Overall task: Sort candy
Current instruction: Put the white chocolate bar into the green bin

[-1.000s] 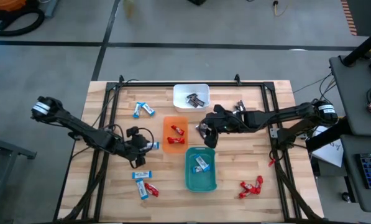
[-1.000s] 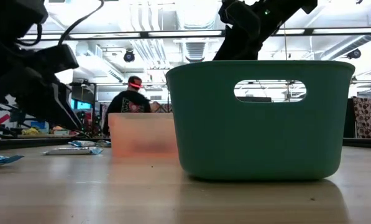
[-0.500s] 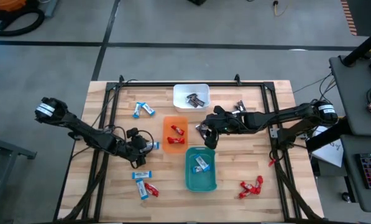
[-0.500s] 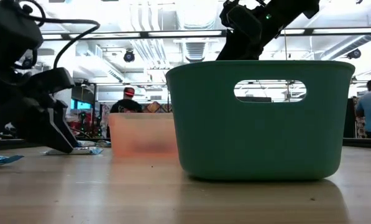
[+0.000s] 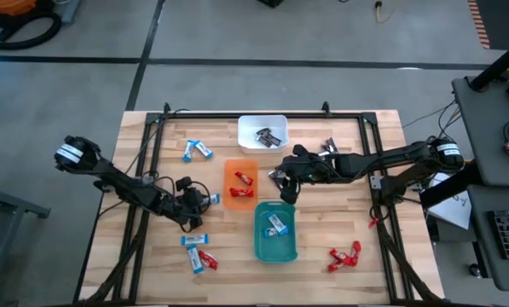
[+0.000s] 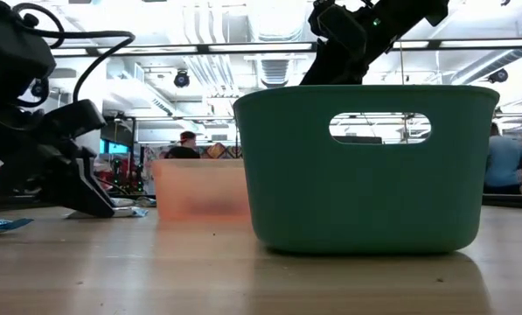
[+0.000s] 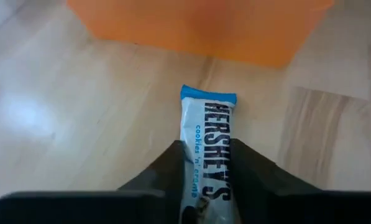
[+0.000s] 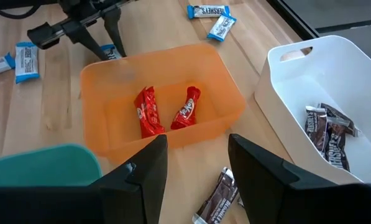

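Lying on the table (image 5: 339,222) between the left gripper (image 7: 207,171) fingers: one candy bar (image 7: 207,140), a tray (image 7: 197,28) just ahead. Below the right gripper (image 8: 194,171): another bar (image 8: 216,196), trays (image 8: 235,99) ahead and beside.

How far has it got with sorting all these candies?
Partly done. Two red candies lie in the orange tray, dark ones in the white tray, two blue in the teal tray. The left end effector has its fingers either side of a blue-and-white bar on the table. Loose blue and red candies are left, and a dark one lies below the open right end effector.
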Controlling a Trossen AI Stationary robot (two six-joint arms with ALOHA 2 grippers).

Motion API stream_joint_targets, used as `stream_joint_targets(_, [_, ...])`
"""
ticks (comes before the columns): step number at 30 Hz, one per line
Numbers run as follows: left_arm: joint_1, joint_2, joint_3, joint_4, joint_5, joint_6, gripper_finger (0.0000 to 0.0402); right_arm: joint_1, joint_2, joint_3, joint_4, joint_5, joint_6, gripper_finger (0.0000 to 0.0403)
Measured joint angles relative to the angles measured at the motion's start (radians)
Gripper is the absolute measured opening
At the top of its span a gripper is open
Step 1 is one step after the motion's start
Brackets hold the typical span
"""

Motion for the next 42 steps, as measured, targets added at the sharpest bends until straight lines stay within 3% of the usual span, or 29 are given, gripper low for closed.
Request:
stream_joint_targets(4, [0.003,-0.003,-0.002,-0.009,-0.041,0.02,0.003,0.0,0.0,0.0,0.0,0.0,0.0,0.0162])
stream_joint_targets(7, [0.003,-0.012,-0.004,0.001,-0.037,0.037,0.0017,0.0,0.0,0.0,0.0,0.0,0.0,0.0162])
stream_joint_targets(17, [0.003,-0.119,0.002,-0.039,0.02,0.089,0.0009,0.0,0.0,0.0,0.0,0.0,0.0,0.0162])
stream_joint_targets(26, [0.002,-0.234,0.001,-0.174,0.019,0.049,0.0002,0.0,0.0,0.0,0.0,0.0,0.0,0.0162])
stream_joint_targets(42, [0.002,-0.33,0.018,-0.195,0.078,0.07,0.0,0.0,0.0,0.0,0.001,0.0,-0.001,0.0162])
